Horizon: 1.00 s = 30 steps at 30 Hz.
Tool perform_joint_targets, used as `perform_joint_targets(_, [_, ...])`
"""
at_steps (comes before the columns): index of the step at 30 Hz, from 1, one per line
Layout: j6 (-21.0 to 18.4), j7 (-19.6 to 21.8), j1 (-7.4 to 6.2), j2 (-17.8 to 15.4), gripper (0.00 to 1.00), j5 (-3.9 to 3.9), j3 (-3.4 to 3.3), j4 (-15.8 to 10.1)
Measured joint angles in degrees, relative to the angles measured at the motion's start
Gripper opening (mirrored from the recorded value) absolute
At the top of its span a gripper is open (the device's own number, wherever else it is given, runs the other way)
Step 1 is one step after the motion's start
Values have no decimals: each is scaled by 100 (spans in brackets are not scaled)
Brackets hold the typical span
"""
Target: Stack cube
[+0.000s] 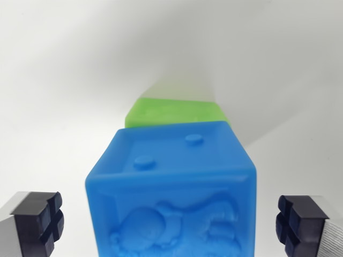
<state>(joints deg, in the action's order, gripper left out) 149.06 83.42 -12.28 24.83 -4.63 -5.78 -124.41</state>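
Observation:
A blue cube (174,187) fills the lower middle of the wrist view, with two raised dots on its top face and an embossed figure on the face toward me. Behind it, partly hidden, a green cube (177,112) shows only its top face and upper edge. Whether the blue cube rests on the green one or stands in front of it cannot be told. My gripper (171,225) is open. Its dark fingertips (43,219) stand at the lower corners, one on each side of the blue cube, with a visible gap to it on both sides.
A plain white surface (64,80) lies all around the cubes, with soft shadows falling across it toward the upper right.

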Motion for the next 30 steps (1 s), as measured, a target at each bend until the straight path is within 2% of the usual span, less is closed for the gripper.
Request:
perform_joint_targets(15, [-551, 70, -36, -589, 100, 109, -57, -23])
perform_joint_targets(30, [-1312, 162, -40, -1267, 100, 252, -74, 75])
